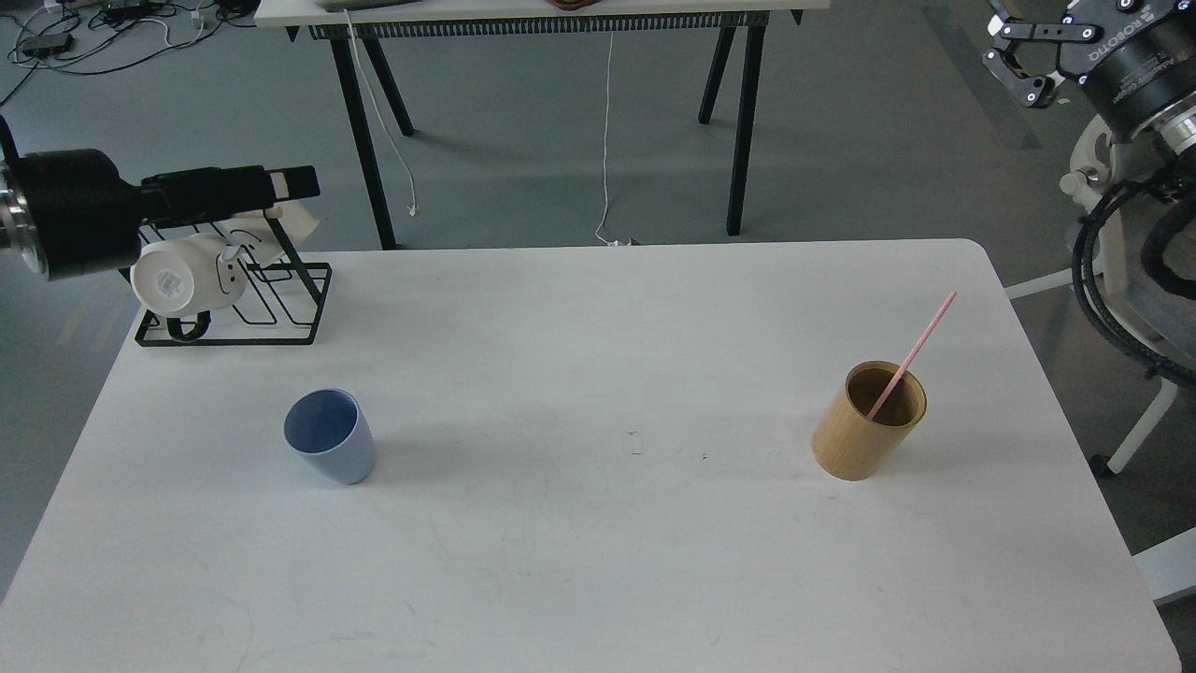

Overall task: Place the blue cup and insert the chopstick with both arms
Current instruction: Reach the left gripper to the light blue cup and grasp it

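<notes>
Black wire rack (280, 308) just below my left hand, white mug (187, 276) lying on its side in it, tan wooden cylinder holder (864, 430) upright well below my right hand, white rounded tabletop (598, 561), black-legged table (561, 14) beyond.

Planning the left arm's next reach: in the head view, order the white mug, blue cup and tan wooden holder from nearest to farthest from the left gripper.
1. White mug: on the wire rack, directly below the left gripper.
2. Blue cup: upright on the table's left half.
3. Tan wooden holder: far right, with the chopstick leaning in it.
</notes>
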Tool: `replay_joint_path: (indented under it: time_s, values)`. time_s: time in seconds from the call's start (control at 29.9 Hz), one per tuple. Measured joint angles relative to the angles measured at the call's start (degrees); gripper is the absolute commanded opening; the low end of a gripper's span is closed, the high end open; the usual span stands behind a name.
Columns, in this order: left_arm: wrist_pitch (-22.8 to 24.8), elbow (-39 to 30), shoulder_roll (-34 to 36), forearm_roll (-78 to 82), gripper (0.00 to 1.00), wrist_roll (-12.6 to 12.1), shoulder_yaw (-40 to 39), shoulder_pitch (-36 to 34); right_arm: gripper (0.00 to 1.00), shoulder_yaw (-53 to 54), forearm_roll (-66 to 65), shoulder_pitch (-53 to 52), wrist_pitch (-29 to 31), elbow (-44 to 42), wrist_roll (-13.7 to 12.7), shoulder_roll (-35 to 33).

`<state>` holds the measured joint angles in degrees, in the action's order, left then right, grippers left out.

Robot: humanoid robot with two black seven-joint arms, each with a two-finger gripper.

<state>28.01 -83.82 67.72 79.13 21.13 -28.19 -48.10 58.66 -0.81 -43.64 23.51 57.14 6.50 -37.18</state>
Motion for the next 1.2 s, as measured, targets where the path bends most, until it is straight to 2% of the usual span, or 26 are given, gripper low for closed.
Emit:
replay_joint_path:
  time_s: [0.1, 0.3, 0.53, 0.74, 0.87, 1.2]
  values:
    - [-1.50, -0.04, -0.54, 5.64, 0.94, 0.16, 3.20, 0.04, 0.99, 0.10, 1.93, 0.05, 0.19, -2.53, 0.32, 0.76]
    - [-8.37, 0.99, -2.20, 18.05, 0.92, 0.08, 10.84, 0.20, 0.99, 0.31, 2.47, 0.23, 0.29, -4.05, 0.92, 2.33]
    - [-16.17, 8.59, -5.71, 28.65, 0.78, 0.34, 17.38, 0.85, 0.99, 0.41, 2.48, 0.46, 0.24, -4.06, 1.46, 3.03]
    - [-17.58, 13.10, -9.10, 29.61, 0.70, 0.31, 20.19, 1.67, 0.99, 0.51, 2.48, 1.30, 0.25, -4.12, 1.50, 2.96]
    - [-17.90, 14.76, -11.55, 31.59, 0.62, 0.16, 20.69, 1.86, 0.99, 0.67, 2.48, 1.37, 0.31, -4.50, 1.50, 2.85]
    - [-17.97, 15.21, -12.69, 32.41, 0.31, 0.36, 21.07, 2.94, 0.99, 0.76, 2.48, 1.60, 0.40, -4.75, 1.50, 2.84]
